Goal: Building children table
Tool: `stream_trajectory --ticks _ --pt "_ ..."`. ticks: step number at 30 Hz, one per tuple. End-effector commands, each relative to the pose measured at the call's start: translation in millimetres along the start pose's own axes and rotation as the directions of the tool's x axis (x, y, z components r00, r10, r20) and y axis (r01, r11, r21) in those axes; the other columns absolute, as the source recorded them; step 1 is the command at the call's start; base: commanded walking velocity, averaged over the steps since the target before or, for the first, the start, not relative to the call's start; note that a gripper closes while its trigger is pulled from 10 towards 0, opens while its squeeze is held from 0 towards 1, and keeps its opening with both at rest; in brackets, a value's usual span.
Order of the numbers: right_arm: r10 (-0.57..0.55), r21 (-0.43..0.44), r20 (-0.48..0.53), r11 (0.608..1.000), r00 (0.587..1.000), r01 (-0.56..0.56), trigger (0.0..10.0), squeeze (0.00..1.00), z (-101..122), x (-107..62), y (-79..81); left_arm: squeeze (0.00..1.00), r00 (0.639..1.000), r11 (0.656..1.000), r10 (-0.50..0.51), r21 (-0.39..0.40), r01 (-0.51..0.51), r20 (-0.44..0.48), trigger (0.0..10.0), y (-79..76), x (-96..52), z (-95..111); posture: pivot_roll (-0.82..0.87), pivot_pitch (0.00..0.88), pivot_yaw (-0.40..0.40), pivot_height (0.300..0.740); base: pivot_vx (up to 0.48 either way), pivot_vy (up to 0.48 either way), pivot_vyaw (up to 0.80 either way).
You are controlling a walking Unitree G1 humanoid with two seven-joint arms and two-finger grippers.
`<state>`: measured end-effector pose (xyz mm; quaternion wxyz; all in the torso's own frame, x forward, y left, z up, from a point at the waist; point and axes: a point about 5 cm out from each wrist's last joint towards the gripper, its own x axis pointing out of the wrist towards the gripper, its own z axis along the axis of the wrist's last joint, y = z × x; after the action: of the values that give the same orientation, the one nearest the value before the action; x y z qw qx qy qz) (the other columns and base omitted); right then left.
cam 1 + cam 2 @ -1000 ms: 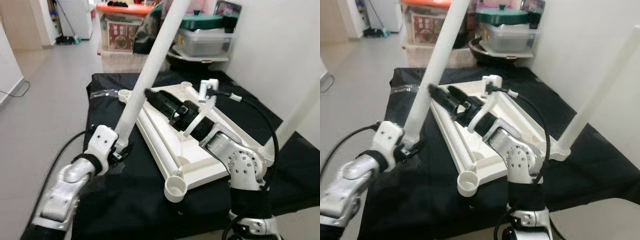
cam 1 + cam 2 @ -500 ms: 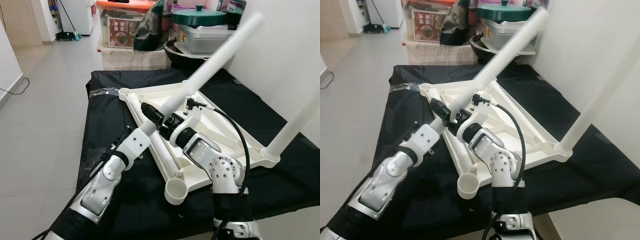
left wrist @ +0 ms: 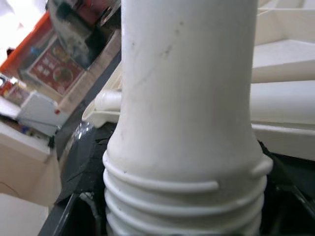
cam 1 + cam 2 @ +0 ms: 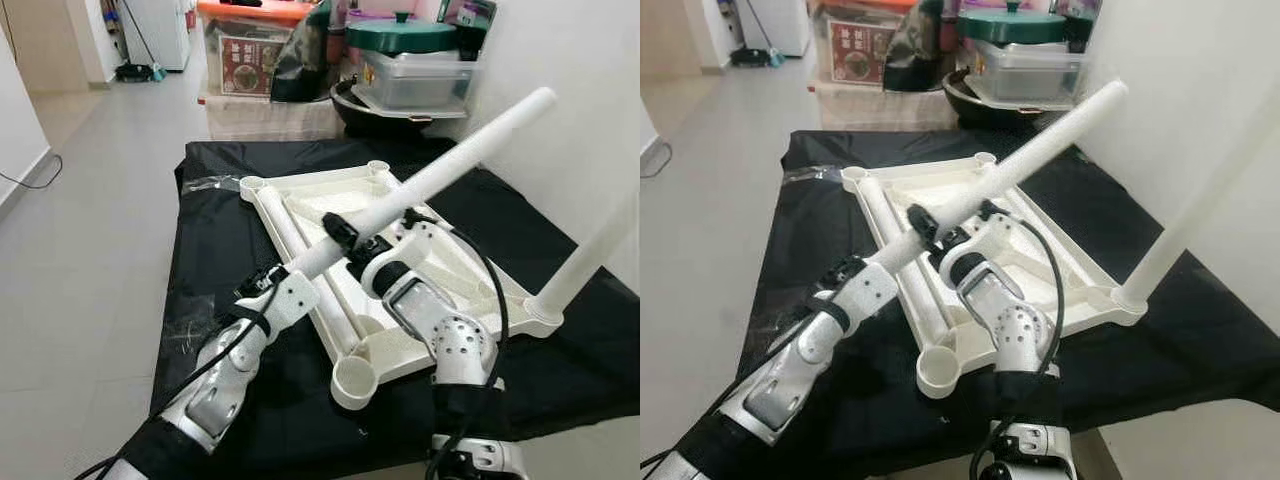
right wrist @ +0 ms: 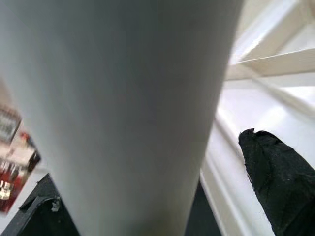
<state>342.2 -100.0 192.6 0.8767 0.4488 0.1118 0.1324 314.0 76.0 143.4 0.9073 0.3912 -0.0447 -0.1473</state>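
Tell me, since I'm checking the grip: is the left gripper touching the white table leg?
Touching. In the left eye view the left gripper closes around the white table leg.

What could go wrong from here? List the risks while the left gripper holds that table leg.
1. The white table leg slants up toward the wall, its far end unsupported; it could swing and strike the leg already standing in a corner socket.
2. Only the left gripper clamps the leg, near the threaded end, so the leg may pivot or slip.
3. The upturned tabletop lies loose on black cloth; pushing could shift it.
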Motion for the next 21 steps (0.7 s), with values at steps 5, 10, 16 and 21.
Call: stream_trajectory --ticks 5,10,16,21 --pt "0.023 0.226 0.006 0.974 1.000 -0.023 10.0 0.00 -23 13.6 29.0 0.00 0.999 0.998 -0.034 0.053 0.031 0.043 10.0 -11.5 2.8 11 0.04 0.000 -0.099 0.740 0.000 0.000 0.00" --pt "0.027 0.274 0.015 0.961 1.000 -0.030 10.0 0.00 -18 13.7 33.9 0.00 0.999 0.996 -0.039 0.079 0.037 0.030 10.0 -12.8 3.3 7 0.04 0.000 -0.095 0.740 0.000 0.000 0.00" --pt "0.052 0.330 0.002 0.943 0.999 -0.050 7.9 0.00 -18 12.4 46.8 0.00 0.998 0.994 -0.062 0.092 0.059 0.027 10.0 -16.1 4.2 7 0.03 0.000 -0.091 0.740 0.000 0.000 0.00" --pt "0.057 0.337 0.006 0.940 0.998 -0.056 0.0 0.00 -21 11.2 48.8 0.00 0.997 0.993 -0.077 0.092 0.075 0.021 10.0 -17.6 4.4 6 0.04 0.000 -0.091 0.740 0.000 0.000 0.00"
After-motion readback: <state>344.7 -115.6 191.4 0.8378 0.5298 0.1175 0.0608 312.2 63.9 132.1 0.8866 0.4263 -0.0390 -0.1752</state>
